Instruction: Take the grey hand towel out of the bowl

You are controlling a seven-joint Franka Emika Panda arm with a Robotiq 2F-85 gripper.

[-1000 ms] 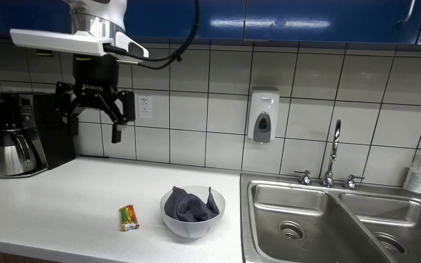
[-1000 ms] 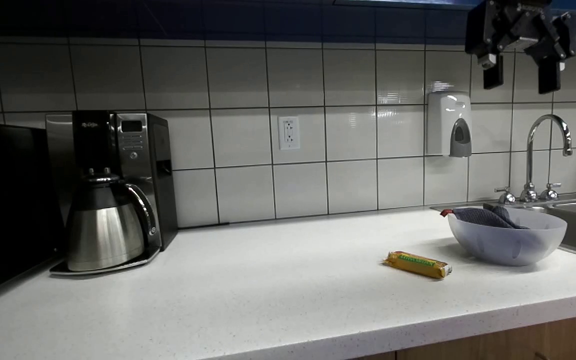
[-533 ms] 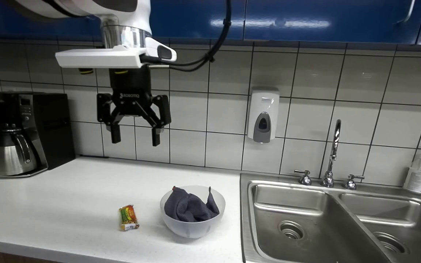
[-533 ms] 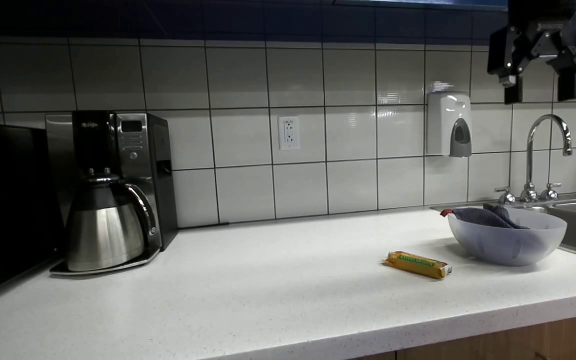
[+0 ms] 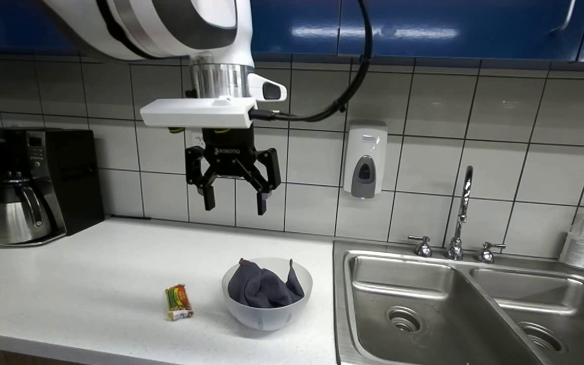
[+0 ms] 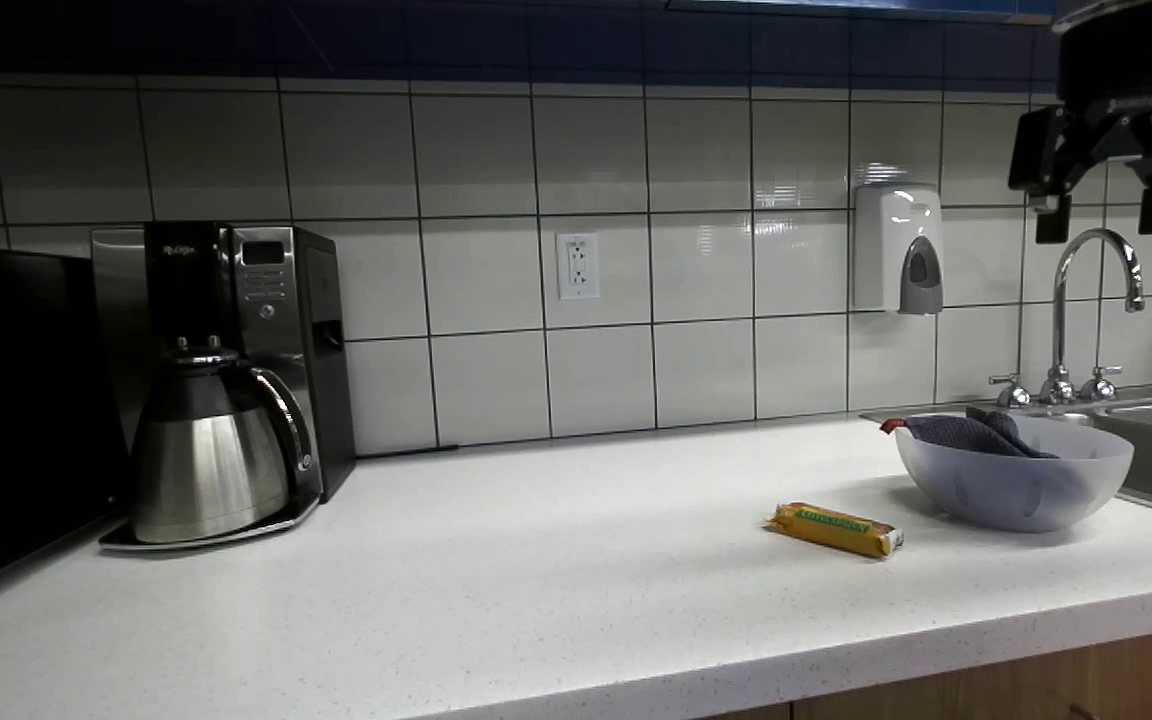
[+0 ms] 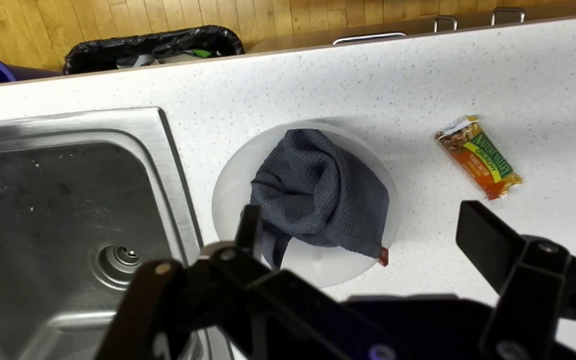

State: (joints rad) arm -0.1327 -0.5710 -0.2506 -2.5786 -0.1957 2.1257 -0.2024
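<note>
The grey towel [image 5: 264, 289] lies crumpled in the translucent white bowl [image 5: 266, 320] on the counter. In the wrist view the towel [image 7: 328, 195] fills much of the bowl [image 7: 313, 265], with a red tag at one corner by the rim. The towel [image 6: 966, 434] and bowl [image 6: 1021, 490] also show in another exterior view. My gripper [image 5: 235, 207] is open and empty, pointing down, well above the counter and above and to the left of the bowl in that view. It also shows at the upper right in an exterior view [image 6: 1105, 222] and in the wrist view [image 7: 360, 215].
A granola bar [image 5: 178, 302] lies on the counter beside the bowl. A steel sink [image 7: 68, 200] with a faucet [image 5: 462, 213] is on the bowl's other side. A coffee maker [image 6: 226, 400] stands farther off. A soap dispenser [image 5: 365, 159] hangs on the tiled wall.
My gripper has moved right and somewhat lower in both exterior views, toward the bowl, staying open. The towel, bowl and granola bar have not moved.
</note>
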